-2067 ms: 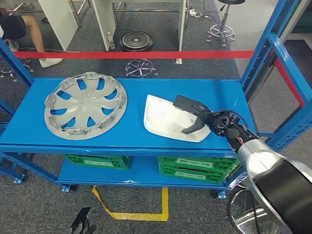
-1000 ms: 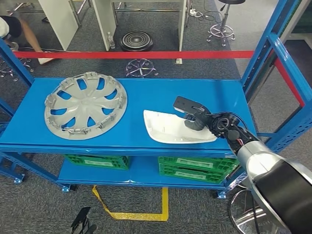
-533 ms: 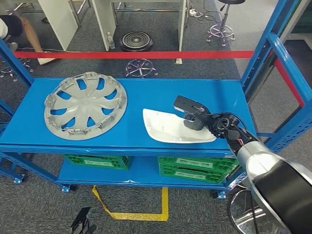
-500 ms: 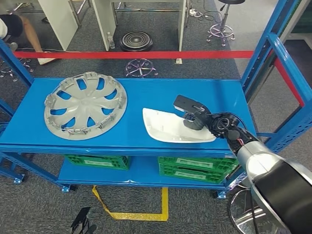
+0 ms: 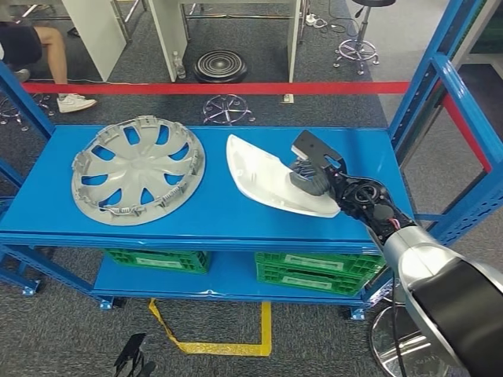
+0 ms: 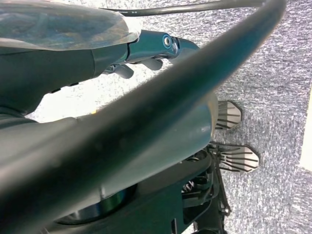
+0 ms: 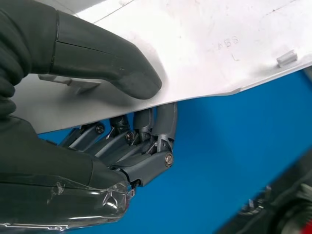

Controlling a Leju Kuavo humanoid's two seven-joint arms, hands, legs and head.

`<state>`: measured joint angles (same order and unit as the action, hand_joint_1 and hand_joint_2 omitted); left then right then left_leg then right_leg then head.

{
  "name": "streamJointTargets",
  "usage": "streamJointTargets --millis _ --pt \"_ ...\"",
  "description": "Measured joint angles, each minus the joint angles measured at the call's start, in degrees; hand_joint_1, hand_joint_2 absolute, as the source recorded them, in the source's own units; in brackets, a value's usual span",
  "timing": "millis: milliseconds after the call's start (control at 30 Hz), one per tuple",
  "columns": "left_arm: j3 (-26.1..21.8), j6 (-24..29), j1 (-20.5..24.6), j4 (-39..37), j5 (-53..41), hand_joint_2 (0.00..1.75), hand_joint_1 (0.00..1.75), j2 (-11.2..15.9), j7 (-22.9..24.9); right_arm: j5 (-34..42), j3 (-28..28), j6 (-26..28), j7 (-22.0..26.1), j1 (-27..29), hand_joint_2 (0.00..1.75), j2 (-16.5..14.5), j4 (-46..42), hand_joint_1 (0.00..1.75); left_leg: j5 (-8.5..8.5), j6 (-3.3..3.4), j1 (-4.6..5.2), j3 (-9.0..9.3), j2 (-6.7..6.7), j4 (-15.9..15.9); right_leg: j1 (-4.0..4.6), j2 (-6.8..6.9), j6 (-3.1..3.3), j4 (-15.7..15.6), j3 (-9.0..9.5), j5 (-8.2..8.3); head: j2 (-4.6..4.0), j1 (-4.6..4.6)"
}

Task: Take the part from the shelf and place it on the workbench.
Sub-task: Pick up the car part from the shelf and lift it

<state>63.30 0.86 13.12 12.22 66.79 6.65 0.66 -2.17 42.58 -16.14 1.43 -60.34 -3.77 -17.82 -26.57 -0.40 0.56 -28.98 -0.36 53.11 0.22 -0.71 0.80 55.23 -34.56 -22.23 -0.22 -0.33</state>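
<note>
On the shelf point(image 5: 225, 216), the hubcap point(image 5: 138, 169) lies flat on the left half. The part point(image 5: 267, 182) is on the right half, well apart from the hubcap, tilted with its left end raised off the shelf. The right hand point(image 5: 313, 174) grips the part at its right end, thumb point(image 7: 107, 61) on the upper face and fingers point(image 7: 147, 141) under it; the arm comes in from the lower right. Below, on a lower shelf, crates point(image 5: 314, 271) sit side by side. Behind the shelf a tape point(image 5: 207, 88) runs across, and beyond it stand a stool base point(image 5: 225, 109), table legs point(image 5: 169, 27) and, at far left, a seated person's leg point(image 5: 56, 51). In front of the shelf, floor marking point(image 5: 237, 345) lies on the carpet.
</note>
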Motion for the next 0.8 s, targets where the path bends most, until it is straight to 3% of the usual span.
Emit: streamJointTargets --millis 333,800 --pt "0.0 0.0 0.0 0.0 -0.1 0.0 0.0 0.0 -0.2 5.9 -4.2 -2.3 8.2 -0.1 1.75 -1.1 -1.3 1.75 0.0 0.0 0.0 -0.02 0.0 0.0 0.0 0.0 0.0 0.0 -0.01 0.0 0.0 0.02" --pt "0.0 0.4 0.2 0.0 -0.2 0.0 0.0 0.0 0.3 20.3 -6.4 -12.3 16.6 3.6 1.75 -7.9 -3.0 1.75 -0.02 -0.03 -0.1 -0.04 0.0 0.0 0.12 0.02 0.04 0.0 -0.02 -0.04 0.0 -0.02"
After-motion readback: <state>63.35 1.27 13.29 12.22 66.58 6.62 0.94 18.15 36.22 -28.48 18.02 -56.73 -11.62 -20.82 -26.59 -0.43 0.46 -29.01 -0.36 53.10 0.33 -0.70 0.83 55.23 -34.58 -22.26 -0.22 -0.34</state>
